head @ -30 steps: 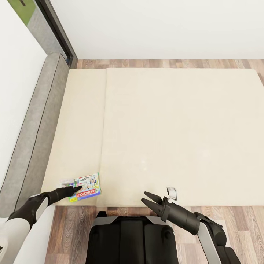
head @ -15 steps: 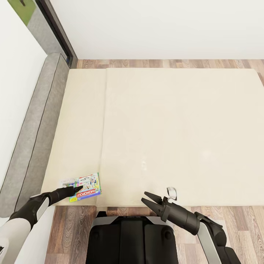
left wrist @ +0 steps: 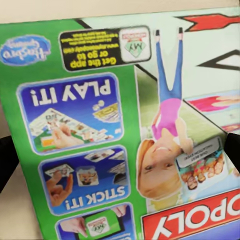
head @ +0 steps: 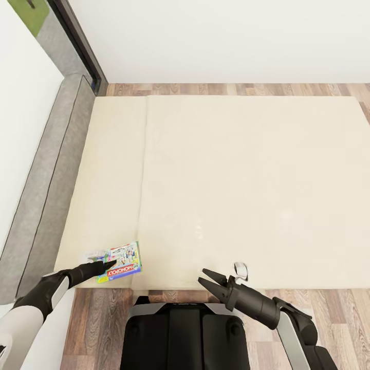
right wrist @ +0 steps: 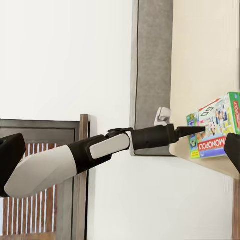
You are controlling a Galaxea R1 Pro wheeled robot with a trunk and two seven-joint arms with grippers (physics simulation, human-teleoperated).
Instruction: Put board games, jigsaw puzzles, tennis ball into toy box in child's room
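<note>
A colourful Monopoly board game (head: pixel 122 261) lies flat near the front left corner of the cream bed (head: pixel 246 185). My left gripper (head: pixel 108 265) reaches over the box's near left edge. In the left wrist view the box (left wrist: pixel 125 130) is seen from very close, with the dark fingertips (left wrist: pixel 7 161) wide apart at either side, so this gripper is open. From the right wrist view, the left gripper (right wrist: pixel 196 131) points at the box (right wrist: pixel 215 125) on the mattress edge. My right gripper (head: pixel 202 276) hangs open and empty over the bed's front edge.
A grey padded headboard (head: pixel 46 195) runs along the bed's left side, beside a white wall. A dark door frame (head: pixel 77 41) stands at the back left. Wooden floor (head: pixel 318 303) borders the bed in front, where my base (head: pixel 185 334) stands.
The head view has shifted slightly, so the bed sits a touch further left. Both arms and the board game hold their places.
</note>
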